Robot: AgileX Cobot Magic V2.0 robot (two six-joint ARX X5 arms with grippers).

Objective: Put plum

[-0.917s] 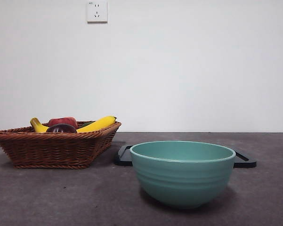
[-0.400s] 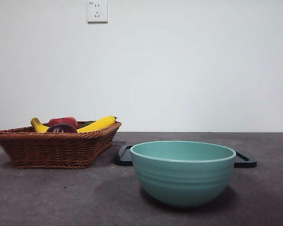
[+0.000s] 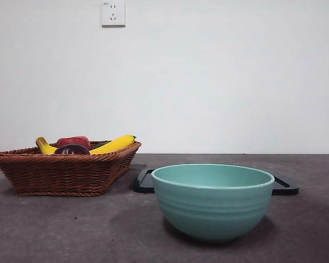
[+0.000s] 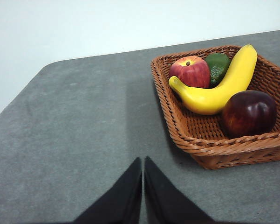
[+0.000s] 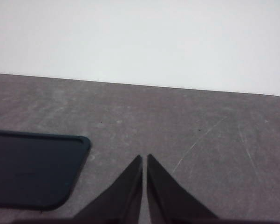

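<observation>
The plum (image 4: pixel 249 112), dark maroon and glossy, lies in the brown wicker basket (image 4: pixel 209 149) beside a yellow banana (image 4: pixel 219 88). In the front view the plum (image 3: pixel 71 149) peeks over the rim of the basket (image 3: pixel 63 172) at the left. My left gripper (image 4: pixel 143 161) is shut and empty, over bare table short of the basket. My right gripper (image 5: pixel 144 158) is shut and empty over bare table, near a black tray (image 5: pixel 32 170). Neither arm shows in the front view.
A red apple (image 4: pixel 189 71) and a green fruit (image 4: pixel 217 66) also lie in the basket. A teal bowl (image 3: pixel 212 200) stands near the front centre, with the black tray (image 3: pixel 284 186) behind it. A white wall with a socket (image 3: pixel 113 13) rises behind the table.
</observation>
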